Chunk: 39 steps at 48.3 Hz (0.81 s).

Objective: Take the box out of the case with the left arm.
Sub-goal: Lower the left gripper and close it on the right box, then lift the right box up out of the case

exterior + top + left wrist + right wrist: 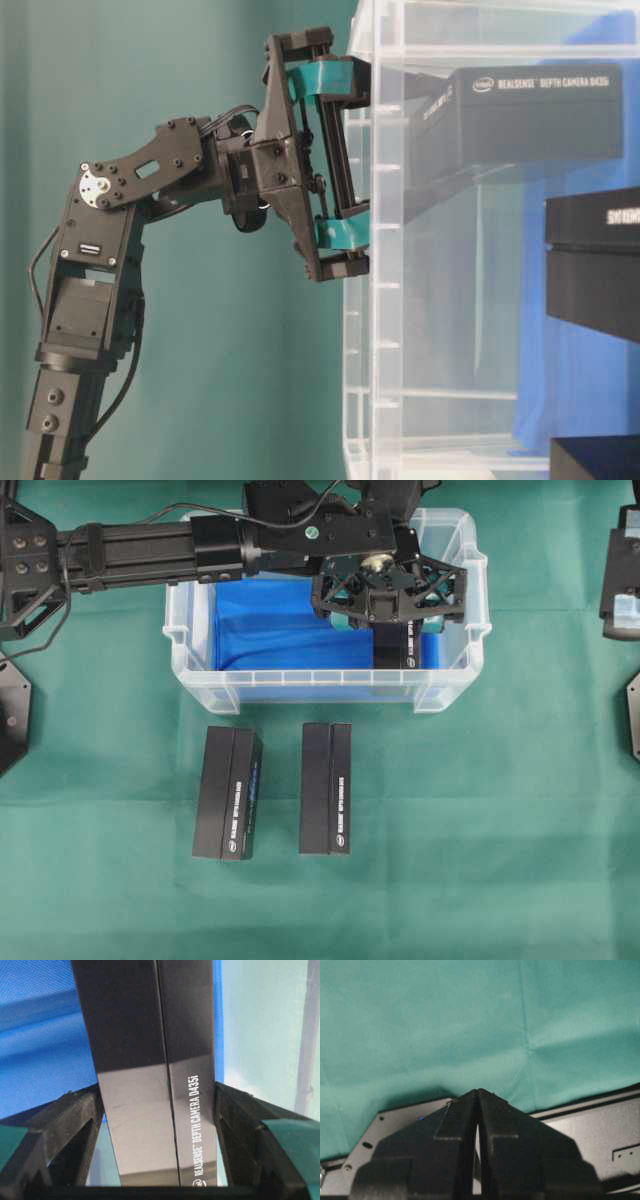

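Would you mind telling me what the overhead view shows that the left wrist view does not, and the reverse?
Only the overhead view shows the whole case on the green cloth, two black boxes lying outside it, and the left arm reaching in.

Only the left wrist view shows the jaws against both sides of the box and its RealSense D435i lettering.

Both show that box and the blue lining.

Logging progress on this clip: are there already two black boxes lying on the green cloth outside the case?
Yes: the overhead view shows two black boxes lying side by side on the green cloth outside the case.
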Each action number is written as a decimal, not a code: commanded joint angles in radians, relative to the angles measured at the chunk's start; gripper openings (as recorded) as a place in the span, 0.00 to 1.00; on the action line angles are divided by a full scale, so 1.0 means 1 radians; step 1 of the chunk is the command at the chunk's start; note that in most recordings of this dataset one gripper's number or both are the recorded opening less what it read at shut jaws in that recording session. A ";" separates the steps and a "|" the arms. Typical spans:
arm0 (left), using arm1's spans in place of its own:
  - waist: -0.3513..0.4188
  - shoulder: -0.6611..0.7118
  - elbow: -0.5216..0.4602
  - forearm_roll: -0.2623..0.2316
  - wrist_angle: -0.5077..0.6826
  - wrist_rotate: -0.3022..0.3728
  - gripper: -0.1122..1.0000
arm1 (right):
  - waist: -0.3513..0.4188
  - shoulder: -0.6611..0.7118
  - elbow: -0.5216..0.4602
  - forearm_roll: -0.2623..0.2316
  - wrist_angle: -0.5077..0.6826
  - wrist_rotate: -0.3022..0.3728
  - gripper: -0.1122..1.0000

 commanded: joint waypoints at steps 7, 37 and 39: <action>-0.008 -0.020 -0.020 -0.003 0.035 0.000 0.65 | -0.002 -0.002 -0.009 0.000 -0.002 0.002 0.12; -0.014 -0.061 -0.230 -0.009 0.236 -0.021 0.65 | -0.002 -0.002 -0.009 0.000 -0.005 0.002 0.12; -0.014 -0.060 -0.256 -0.009 0.249 -0.021 0.65 | -0.002 -0.002 -0.009 0.000 -0.005 0.002 0.12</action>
